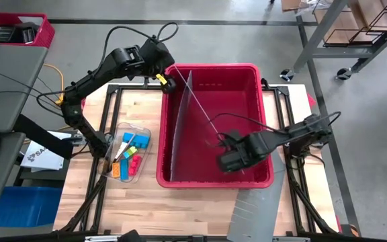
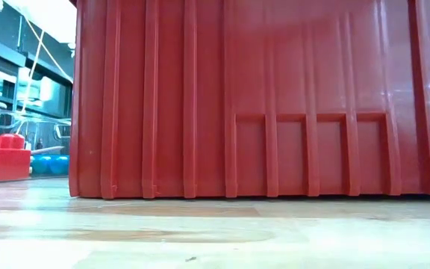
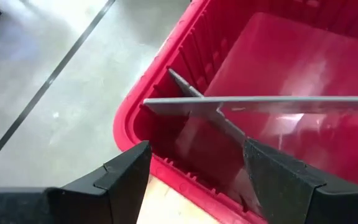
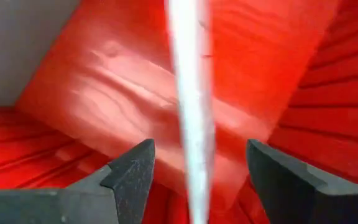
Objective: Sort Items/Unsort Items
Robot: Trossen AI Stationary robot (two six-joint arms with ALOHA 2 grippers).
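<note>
High view: two grey dividers [image 1: 183, 114], one bin [image 1: 247, 74].

Items [image 1: 127, 158]: blue, yellow, red, green, orange blocky pieces heaped loosely in clear tray [image 1: 142, 130], on table left of red bin [image 1: 213, 68].

A bin [image 1: 215, 70] stands mid-table [image 1: 140, 205]. Inside it, two crossing divider panels [image 1: 180, 128] split the space. Left of the bin, a tray [image 1: 142, 129] holds the items [image 1: 127, 158]. A loose panel [image 1: 254, 208] lies before the bin.
</note>
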